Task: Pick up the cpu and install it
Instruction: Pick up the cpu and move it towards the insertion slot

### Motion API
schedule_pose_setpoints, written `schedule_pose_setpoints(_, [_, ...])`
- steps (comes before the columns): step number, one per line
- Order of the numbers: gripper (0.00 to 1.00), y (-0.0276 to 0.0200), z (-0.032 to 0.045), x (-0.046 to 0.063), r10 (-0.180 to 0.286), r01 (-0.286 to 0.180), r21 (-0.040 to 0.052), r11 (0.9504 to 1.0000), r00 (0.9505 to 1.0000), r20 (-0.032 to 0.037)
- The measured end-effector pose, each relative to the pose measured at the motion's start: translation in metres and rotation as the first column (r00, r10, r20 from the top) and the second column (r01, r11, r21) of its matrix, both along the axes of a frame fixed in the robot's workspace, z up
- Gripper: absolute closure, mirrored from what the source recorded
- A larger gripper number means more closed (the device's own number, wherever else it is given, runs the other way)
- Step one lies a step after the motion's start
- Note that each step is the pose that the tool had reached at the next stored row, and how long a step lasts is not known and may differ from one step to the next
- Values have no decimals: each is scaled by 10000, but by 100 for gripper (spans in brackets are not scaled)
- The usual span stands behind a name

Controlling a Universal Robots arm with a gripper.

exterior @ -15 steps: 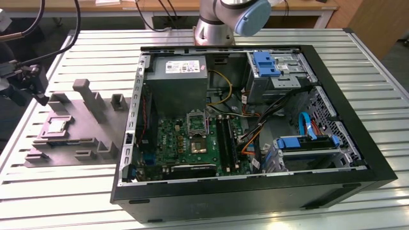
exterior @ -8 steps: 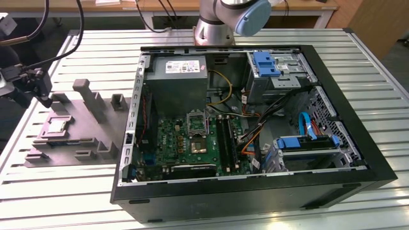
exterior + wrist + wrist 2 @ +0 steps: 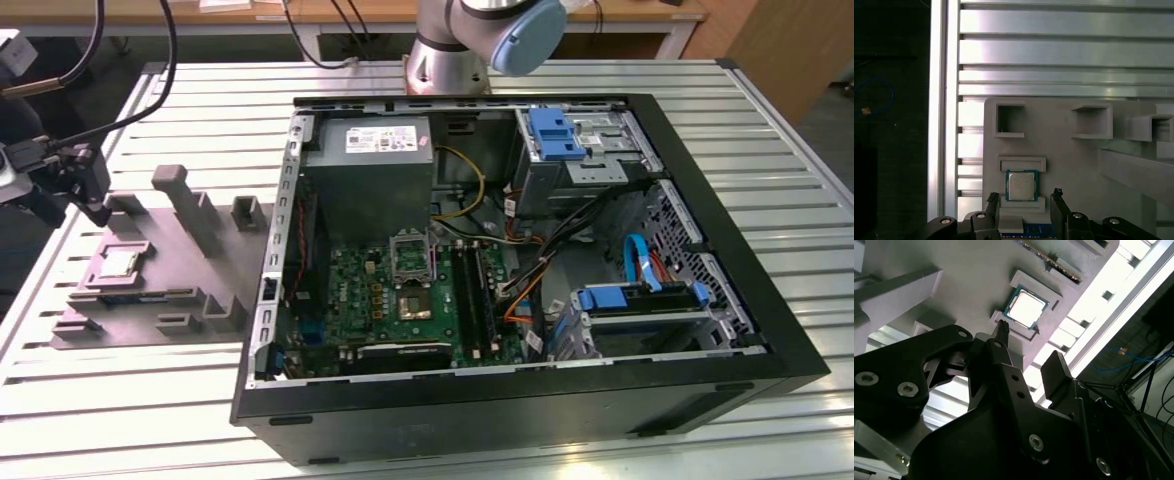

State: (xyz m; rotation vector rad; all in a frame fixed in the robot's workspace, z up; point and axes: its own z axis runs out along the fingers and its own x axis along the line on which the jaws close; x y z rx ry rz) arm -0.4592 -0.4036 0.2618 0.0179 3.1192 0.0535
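One cpu (image 3: 1021,185) lies in its recess on the grey fixture (image 3: 1074,165). The gripper (image 3: 1024,196) hovers over it, fingers (image 3: 993,201) spread, empty.

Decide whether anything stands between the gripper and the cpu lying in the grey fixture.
Nothing visible does. In the first wrist view the gripper hangs open above the cpu, its fingers set wider than the chip. The cpu lies bare in its recess of the grey fixture, and nothing covers its top.
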Motion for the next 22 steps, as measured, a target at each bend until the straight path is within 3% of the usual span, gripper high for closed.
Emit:
schedule_pose_setpoints(9, [47,0,1,0,0,0,-26,10000,10000,-1])
schedule_pose_setpoints(11, [45,0,0,0,0,0,-32,10000,10000,0])
schedule_pose_setpoints(12, [40,0,0,0,0,0,-35,10000,10000,0])
schedule_pose_setpoints(22, [40,0,0,0,0,0,-80,10000,10000,0])
